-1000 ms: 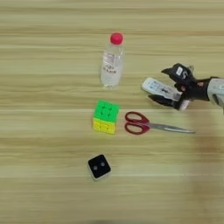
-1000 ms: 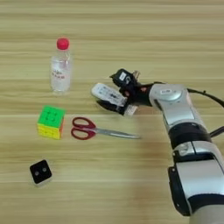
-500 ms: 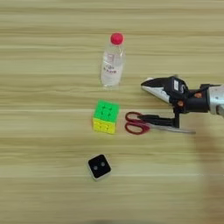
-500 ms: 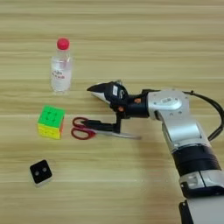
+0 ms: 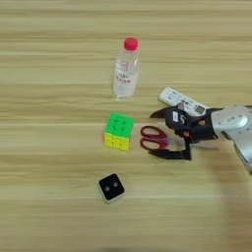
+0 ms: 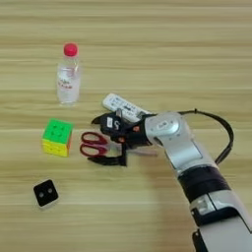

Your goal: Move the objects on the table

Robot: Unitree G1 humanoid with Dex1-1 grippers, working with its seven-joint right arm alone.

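I see streaked wood-grain table [image 5: 49, 59] under a clear red-capped bottle [image 5: 125, 69] standing toward the far edge, a glossy puzzle cube [image 5: 118, 131], a black-faced white cube [image 5: 111, 187] toward the near edge, and a flat white remote [image 6: 123, 106]. Broad bare wood lies left and near. My right claw [image 6: 103, 140] is spread wide, straddling the red-handled scissors [image 5: 155, 138], one finger either side of the handles.
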